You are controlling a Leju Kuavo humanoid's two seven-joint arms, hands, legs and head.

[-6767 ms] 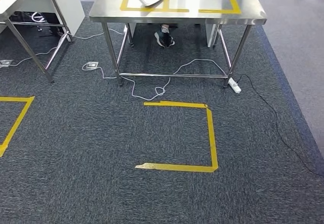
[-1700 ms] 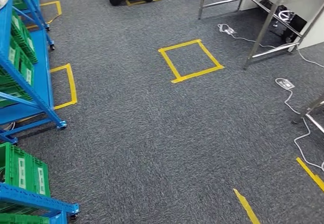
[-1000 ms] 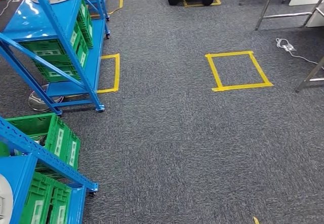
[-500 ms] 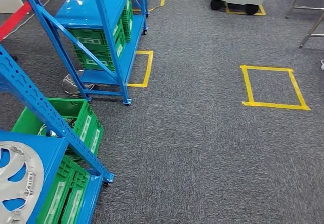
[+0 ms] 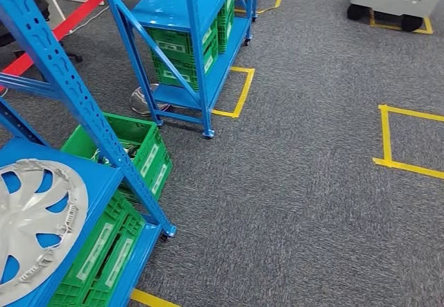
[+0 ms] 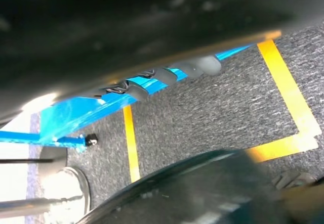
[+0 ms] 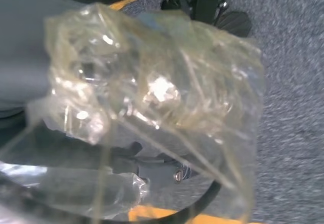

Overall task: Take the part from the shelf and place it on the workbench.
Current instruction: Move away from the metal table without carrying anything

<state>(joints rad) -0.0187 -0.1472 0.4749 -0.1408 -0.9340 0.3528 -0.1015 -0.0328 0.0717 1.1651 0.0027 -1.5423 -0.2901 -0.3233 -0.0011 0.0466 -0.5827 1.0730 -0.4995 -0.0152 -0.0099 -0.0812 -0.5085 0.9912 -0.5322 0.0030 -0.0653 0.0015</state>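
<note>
Two blue shelf racks in head view: near rack (image 5: 78,106) lower left, far rack (image 5: 193,37) behind it. Silver wheel cover (image 5: 31,220), the part, lies flat on near rack's shelf, above green crates (image 5: 105,251). Yellow tape squares (image 5: 390,141) on grey carpet. Left hand (image 6: 168,75): fingers hang apart, holding nothing. Right hand (image 7: 23,67) sits behind crumpled clear plastic film (image 7: 153,97); can't tell finger state.
</note>
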